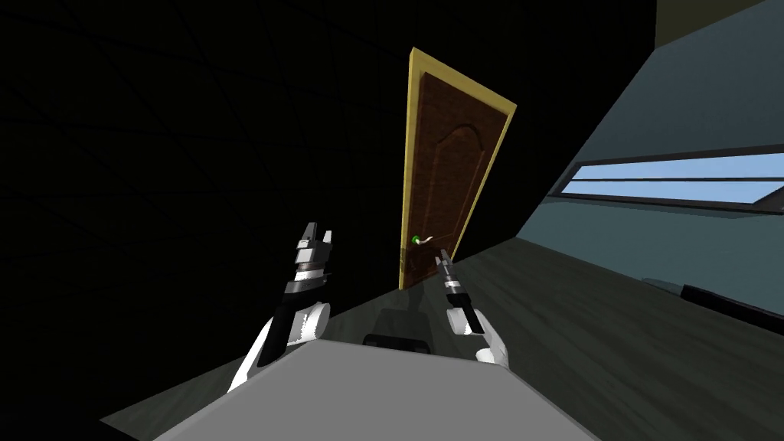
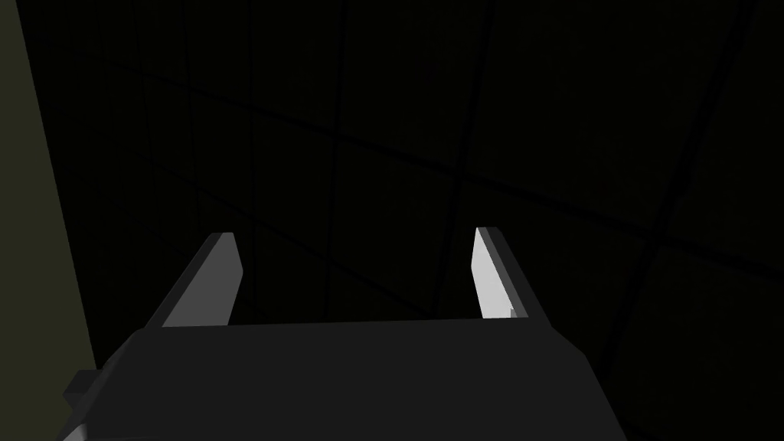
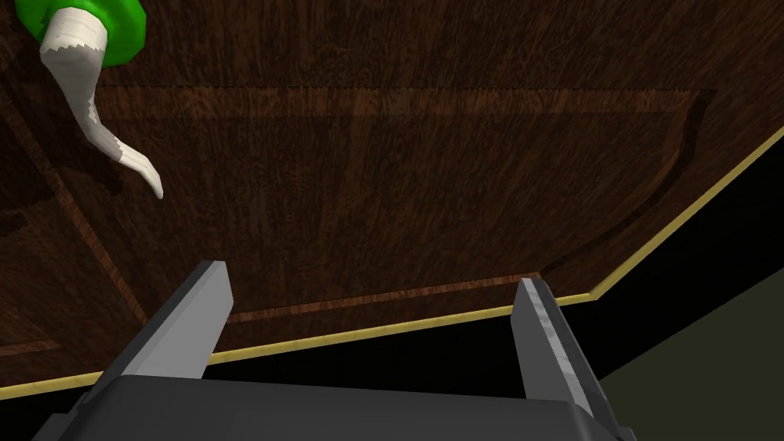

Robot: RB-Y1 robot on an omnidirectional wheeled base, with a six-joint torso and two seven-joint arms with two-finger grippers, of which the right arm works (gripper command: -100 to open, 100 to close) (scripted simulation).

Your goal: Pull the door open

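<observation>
A dark brown wooden door (image 1: pixel 448 180) in a yellow frame (image 1: pixel 411 115) stands ahead in the dark wall. Its white lever handle (image 1: pixel 429 240) springs from a green round base (image 1: pixel 416 240). My right gripper (image 1: pixel 442 262) hangs just below the handle's free end, a little short of the door. The right wrist view has the door panel (image 3: pixel 398 168) close, with the handle (image 3: pixel 92 107) and its green base (image 3: pixel 84 23) off beyond one finger; the gripper (image 3: pixel 371 295) is open and holds nothing. My left gripper (image 1: pixel 318 233) is raised to the left of the door, open (image 2: pixel 356 272) and empty.
A dark tiled wall (image 1: pixel 191 153) runs left of the door. On the right a grey-blue wall (image 1: pixel 674 122) carries a long window (image 1: pixel 674 184). Dark floor (image 1: pixel 582 337) stretches between me and the door.
</observation>
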